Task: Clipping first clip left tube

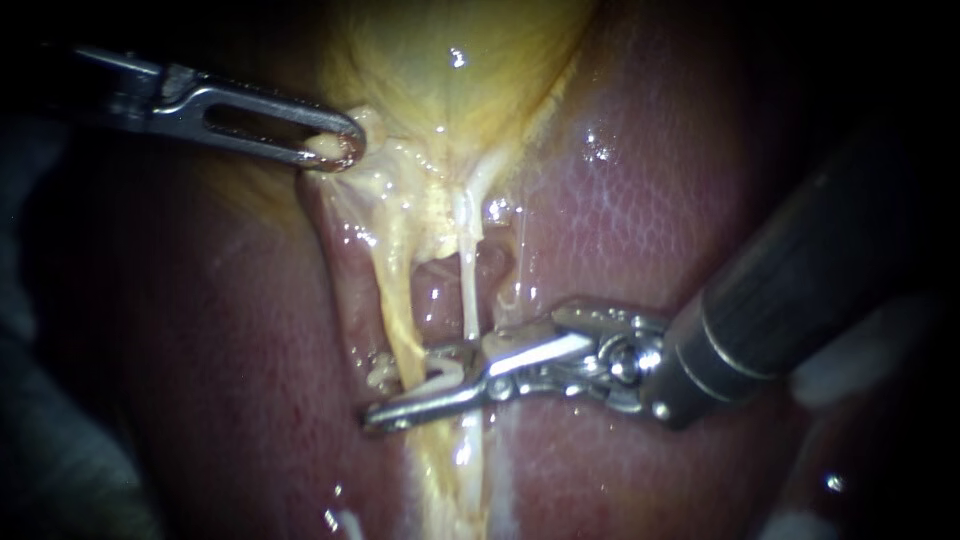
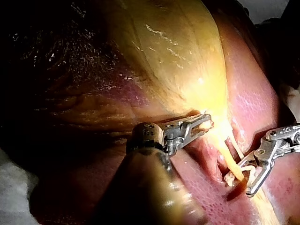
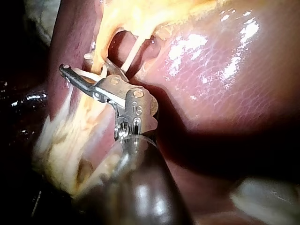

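Note:
The yellow gallbladder lies against the red liver. My left instrument comes in from the upper left, its slotted jaws shut on the gallbladder's lower edge. Two tubes run down from there: the thicker yellowish left tube and the thin white right tube. My right instrument reaches in from the right. Its jaws stand open with a gap, a pale clip sits in them, and the left tube passes between them. The left wrist view shows the same fork around the tube.
Liver surface surrounds the tubes on both sides. Yellow fatty strands continue below the right instrument's jaws. A pale cloth lies at the dark edge behind the left instrument's shaft.

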Controlling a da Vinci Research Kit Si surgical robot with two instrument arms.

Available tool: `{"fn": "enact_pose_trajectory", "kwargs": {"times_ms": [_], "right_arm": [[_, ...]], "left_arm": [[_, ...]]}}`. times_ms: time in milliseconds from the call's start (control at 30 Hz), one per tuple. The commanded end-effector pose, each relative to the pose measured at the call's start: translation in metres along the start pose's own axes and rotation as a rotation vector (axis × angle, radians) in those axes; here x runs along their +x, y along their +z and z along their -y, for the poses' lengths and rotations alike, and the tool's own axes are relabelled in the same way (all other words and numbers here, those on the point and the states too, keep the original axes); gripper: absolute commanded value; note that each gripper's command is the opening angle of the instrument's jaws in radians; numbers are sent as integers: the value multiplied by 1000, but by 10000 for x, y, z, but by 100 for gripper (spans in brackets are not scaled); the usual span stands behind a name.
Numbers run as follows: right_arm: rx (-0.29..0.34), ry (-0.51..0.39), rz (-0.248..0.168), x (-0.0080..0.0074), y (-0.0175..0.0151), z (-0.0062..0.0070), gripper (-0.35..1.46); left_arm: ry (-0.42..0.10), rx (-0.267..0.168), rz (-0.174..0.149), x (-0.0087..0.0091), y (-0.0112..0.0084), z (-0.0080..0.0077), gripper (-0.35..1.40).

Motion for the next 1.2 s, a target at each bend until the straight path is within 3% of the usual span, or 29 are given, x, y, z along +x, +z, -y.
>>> {"fn": "enact_pose_trajectory", "kwargs": {"times_ms": [33,233,400,567,1000,1200], "right_arm": [[7,-1,-3,2,1,4,50],[46,6,-4,5,6,28,49],[76,-29,17,3,9,37,45],[106,-81,40,3,7,38,35],[89,-100,24,1,1,38,-6],[90,-100,25,1,0,39,-35]], "left_arm": [[0,0,0,0,0,0,-35],[0,0,0,0,-1,0,-35],[0,0,0,0,-1,0,-35],[0,2,-1,0,-1,0,-35],[0,2,-1,0,-1,0,-35],[0,2,-1,0,-1,0,-35]]}}
